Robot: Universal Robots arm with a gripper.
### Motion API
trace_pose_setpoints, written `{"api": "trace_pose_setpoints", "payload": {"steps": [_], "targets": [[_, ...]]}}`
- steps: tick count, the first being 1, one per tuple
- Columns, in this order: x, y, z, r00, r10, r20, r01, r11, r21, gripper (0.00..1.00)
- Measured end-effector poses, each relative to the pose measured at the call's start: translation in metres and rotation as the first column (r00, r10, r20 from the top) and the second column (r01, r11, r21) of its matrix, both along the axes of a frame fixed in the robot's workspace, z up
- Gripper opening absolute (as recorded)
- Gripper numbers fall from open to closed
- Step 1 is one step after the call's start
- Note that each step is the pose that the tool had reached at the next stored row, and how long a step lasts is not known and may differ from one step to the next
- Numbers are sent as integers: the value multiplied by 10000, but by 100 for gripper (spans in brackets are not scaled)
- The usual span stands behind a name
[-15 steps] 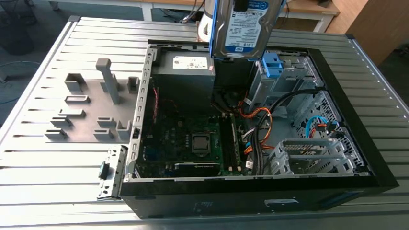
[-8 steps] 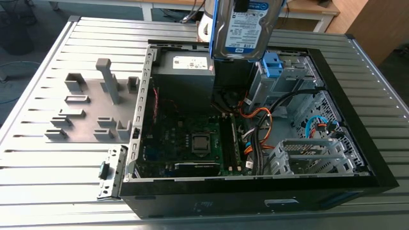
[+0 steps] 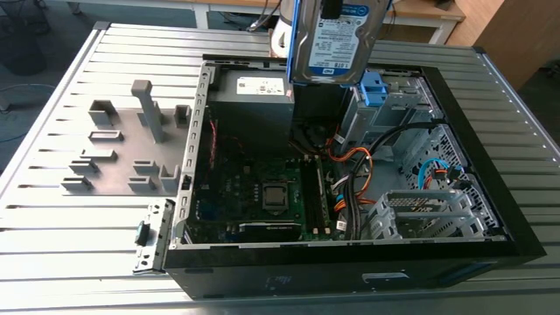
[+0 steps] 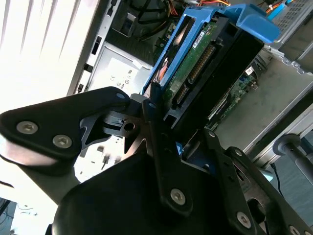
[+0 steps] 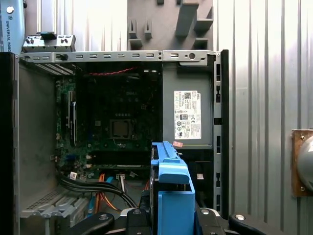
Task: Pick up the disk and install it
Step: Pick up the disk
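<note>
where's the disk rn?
Clamped in the gripper in the second wrist view; in the exterior view the silver blue-bracketed disk hangs over the black computer case, by its grey metal box.

We see a ribbed metal table (image 3: 61, 230) across most of the exterior view, grey floor (image 3: 61, 46) at upper left, a white desk (image 3: 433, 23) along the top, a wooden cabinet (image 3: 516, 39) at upper right.
</note>
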State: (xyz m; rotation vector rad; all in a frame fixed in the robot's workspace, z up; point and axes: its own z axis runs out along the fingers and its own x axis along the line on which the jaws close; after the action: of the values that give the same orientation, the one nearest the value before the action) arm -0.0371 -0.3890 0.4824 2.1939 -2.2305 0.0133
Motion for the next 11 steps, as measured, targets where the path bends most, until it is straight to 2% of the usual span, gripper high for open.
{"api": "trace_pose_setpoints", "payload": {"steps": [6, 11], "targets": [[0, -24, 0, 10000, 0, 0, 0, 10000, -14, 36], [0, -66, 0, 10000, 0, 0, 0, 10000, -20, 36]]}}
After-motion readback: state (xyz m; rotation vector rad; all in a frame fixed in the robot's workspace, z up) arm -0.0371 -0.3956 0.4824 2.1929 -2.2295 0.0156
